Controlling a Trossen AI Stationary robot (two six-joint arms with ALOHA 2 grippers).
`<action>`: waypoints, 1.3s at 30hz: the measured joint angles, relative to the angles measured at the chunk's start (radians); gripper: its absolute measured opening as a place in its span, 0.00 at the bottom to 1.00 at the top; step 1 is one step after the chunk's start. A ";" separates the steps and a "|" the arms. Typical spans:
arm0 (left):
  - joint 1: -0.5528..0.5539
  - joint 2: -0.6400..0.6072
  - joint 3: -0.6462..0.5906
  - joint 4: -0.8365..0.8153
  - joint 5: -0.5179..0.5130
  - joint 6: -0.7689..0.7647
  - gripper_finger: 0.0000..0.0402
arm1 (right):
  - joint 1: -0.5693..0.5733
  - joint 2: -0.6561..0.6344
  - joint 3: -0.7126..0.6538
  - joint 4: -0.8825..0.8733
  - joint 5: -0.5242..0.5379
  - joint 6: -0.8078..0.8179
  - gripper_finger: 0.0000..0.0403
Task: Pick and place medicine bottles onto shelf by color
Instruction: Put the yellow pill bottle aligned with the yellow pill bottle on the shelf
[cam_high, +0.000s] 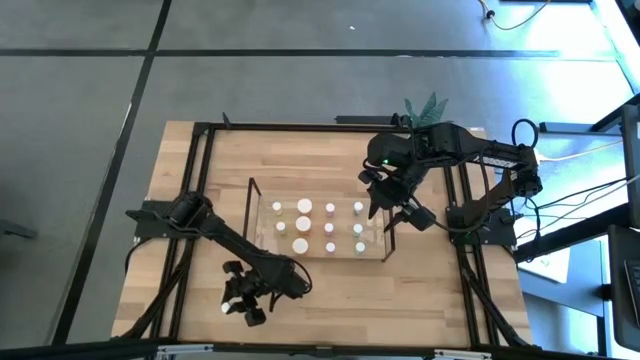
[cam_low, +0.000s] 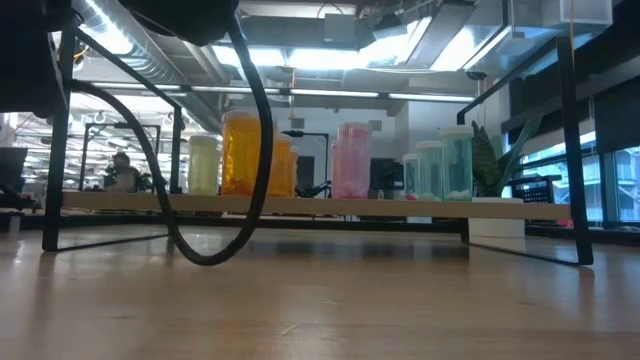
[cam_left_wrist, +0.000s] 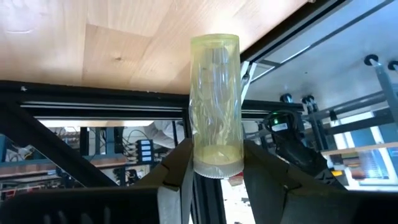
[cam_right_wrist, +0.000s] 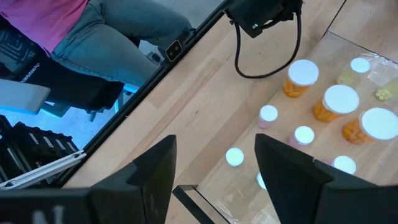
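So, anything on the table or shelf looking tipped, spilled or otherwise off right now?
Nothing stands out. The bottles on the shelf stand upright in rows, none tipped. The left gripper holds a pale yellowish bottle by its cap end near the front edge; the right gripper hovers open by the shelf's right end.
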 joint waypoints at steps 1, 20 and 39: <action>0.000 0.000 0.000 0.000 0.000 -0.004 0.25 | 0.000 0.000 0.000 0.000 0.000 0.000 0.55; -0.129 0.000 0.000 -0.002 -0.056 0.122 0.25 | 0.000 0.000 0.000 0.000 0.000 0.001 0.55; -0.122 0.000 0.000 0.412 0.284 -0.083 0.25 | 0.000 0.000 0.000 0.029 0.000 0.005 0.55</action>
